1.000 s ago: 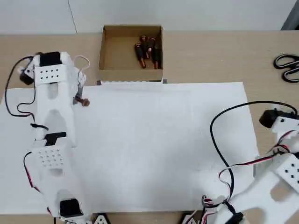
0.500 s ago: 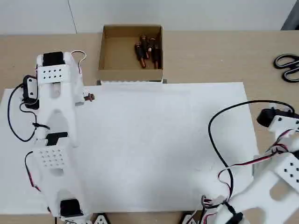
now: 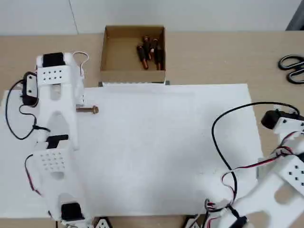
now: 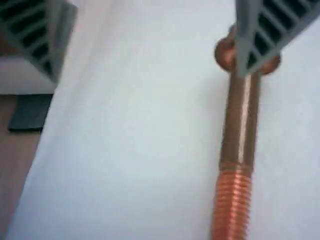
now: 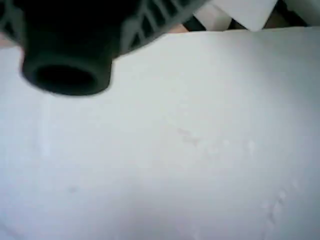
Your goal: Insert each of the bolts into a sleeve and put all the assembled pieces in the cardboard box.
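High view puts the copper bolt (image 3: 88, 109) flat on the white sheet (image 3: 161, 152), lying crosswise just beside my left arm, well short of the cardboard box (image 3: 110, 53). Assembled pieces (image 3: 151, 51) lie in the box's right half. Left wrist view shows the left tool (image 4: 150, 70) spread wide, gripping nothing; 1 finger (image 4: 262, 32) sits over the bolt's head, the other is well apart from it. Right wrist view has a black sleeve (image 5: 65, 72) clamped in the right tool (image 3: 274, 119), above the sheet near its right edge. Scissors (image 3: 292, 67) lie on the worktop (image 3: 213, 57).
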`<state>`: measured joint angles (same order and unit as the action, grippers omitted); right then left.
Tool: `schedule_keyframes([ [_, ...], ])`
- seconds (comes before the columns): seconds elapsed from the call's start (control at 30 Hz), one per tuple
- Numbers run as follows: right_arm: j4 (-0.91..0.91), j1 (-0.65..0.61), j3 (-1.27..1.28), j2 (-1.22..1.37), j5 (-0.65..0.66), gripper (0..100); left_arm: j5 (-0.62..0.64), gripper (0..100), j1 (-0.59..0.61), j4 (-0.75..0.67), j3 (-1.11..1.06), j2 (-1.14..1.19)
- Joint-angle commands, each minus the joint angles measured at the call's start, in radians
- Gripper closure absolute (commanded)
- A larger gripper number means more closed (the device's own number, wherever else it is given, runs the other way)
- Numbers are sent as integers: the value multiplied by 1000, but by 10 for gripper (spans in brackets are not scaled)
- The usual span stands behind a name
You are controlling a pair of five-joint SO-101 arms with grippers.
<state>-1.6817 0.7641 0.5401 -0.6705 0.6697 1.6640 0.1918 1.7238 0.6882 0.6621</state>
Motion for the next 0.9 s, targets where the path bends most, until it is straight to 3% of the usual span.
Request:
schedule_keyframes([
  [0.0, 4, -8, -5, -25, 3, 995, -100, 760, -11, 29, 7, -78],
  [0.3, 4, -12, -5, -24, 3, 995, -792, 760, -8, 31, 5, -95],
  [0.6, 8, -12, -5, -18, 3, 995, -1620, 760, -32, 29, -15, -201],
  [0.87, 8, -12, -5, -18, 3, 995, -2065, 761, -26, 29, -16, -199],
])
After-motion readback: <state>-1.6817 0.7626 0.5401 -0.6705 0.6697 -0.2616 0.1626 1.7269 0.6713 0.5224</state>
